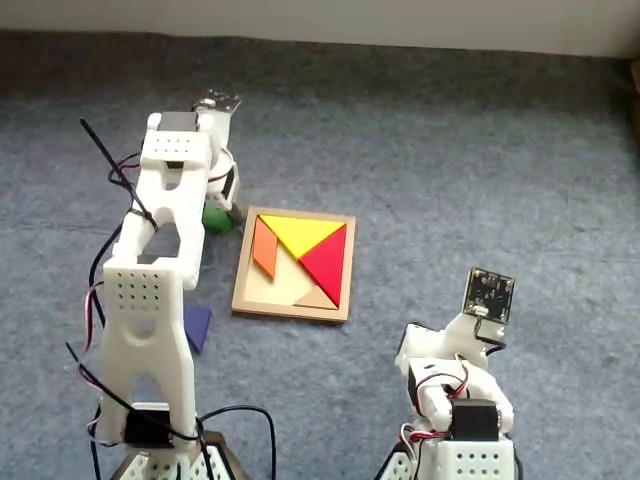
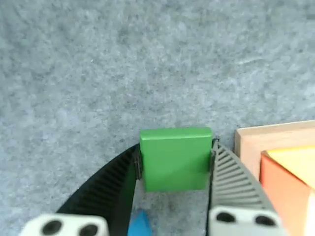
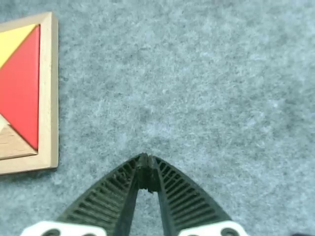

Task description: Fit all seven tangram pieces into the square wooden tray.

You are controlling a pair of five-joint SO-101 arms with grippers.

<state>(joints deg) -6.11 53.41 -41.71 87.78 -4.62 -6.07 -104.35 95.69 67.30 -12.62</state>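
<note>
The square wooden tray [image 1: 243, 290] lies mid-table and holds a yellow triangle [image 1: 298, 235], a red triangle [image 1: 327, 263], an orange piece [image 1: 265, 249] and a small wood-coloured triangle [image 1: 317, 297]. My left gripper [image 2: 173, 157] is shut on the green square piece [image 2: 174, 158], just off the tray's far left corner [image 2: 268, 140]; the green piece [image 1: 215, 218] shows beside the arm in the high view. A dark blue piece [image 1: 196, 326] lies on the carpet left of the tray. My right gripper [image 3: 146, 178] is shut and empty, over carpet right of the tray [image 3: 48, 93].
Grey carpet covers the table. The left arm [image 1: 160, 280] stretches along the tray's left side, with cables hanging off it. The right arm [image 1: 460, 400] stays folded at the near right. A light blue bit [image 2: 140, 223] shows under the left gripper.
</note>
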